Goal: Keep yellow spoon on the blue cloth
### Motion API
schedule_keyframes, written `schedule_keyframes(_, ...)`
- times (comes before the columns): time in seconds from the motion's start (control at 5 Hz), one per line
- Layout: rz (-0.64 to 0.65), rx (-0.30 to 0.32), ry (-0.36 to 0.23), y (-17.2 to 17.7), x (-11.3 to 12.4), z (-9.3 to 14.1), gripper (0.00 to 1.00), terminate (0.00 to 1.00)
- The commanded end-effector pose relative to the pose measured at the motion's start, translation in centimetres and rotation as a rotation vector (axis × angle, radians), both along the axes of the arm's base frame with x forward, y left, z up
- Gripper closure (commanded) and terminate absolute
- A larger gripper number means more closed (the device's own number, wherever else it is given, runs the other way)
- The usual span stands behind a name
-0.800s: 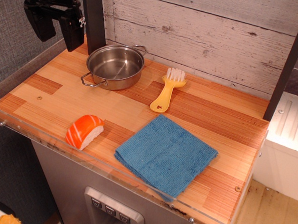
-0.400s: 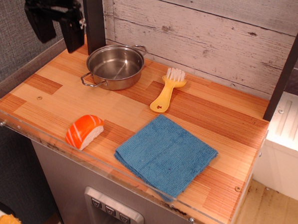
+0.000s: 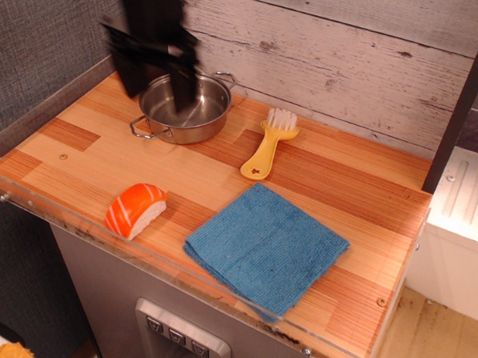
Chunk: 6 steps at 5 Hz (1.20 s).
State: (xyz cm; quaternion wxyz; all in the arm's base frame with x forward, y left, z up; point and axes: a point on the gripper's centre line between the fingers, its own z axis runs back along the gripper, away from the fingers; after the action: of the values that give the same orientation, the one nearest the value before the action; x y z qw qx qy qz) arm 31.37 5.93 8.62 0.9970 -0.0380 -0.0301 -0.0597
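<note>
Gripper (image 3: 159, 85): motion-blurred, above the steel pot (image 3: 183, 107), two dark fingers apart, nothing held.
Yellow spoon (image 3: 269, 143): flat on the wooden counter (image 3: 80, 159), right of the gripper, just beside the pot, bristles toward the plank wall.
Blue cloth (image 3: 266, 246): front of the spoon, near but apart.
Sushi toy (image 3: 135, 209): left of the cloth.

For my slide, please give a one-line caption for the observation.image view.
Open hand blurred above steel pot; yellow spoon lies on the wood, apart from blue cloth.
</note>
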Motion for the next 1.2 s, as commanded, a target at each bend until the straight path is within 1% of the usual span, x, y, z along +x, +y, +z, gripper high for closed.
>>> schedule_keyframes(0.0,0.001,0.043,-0.063,-5.4,3.3,-1.6,0.0,0.0)
schedule_keyframes(0.2,0.049,0.051,-0.066,-5.4,5.4,-3.4,0.0,0.0)
schedule_keyframes(0.4,0.062,0.05,-0.057,-5.2,6.8,-4.8,0.0,0.0)
schedule_keyframes(0.6,0.082,0.036,-0.065,-5.1,7.6,-5.8,0.0,0.0)
schedule_keyframes(0.8,0.078,0.035,-0.062,-5.2,7.6,-6.5,0.0,0.0)
schedule_keyframes(1.0,0.084,0.016,-0.056,-5.1,7.5,-6.7,1.0,0.0)
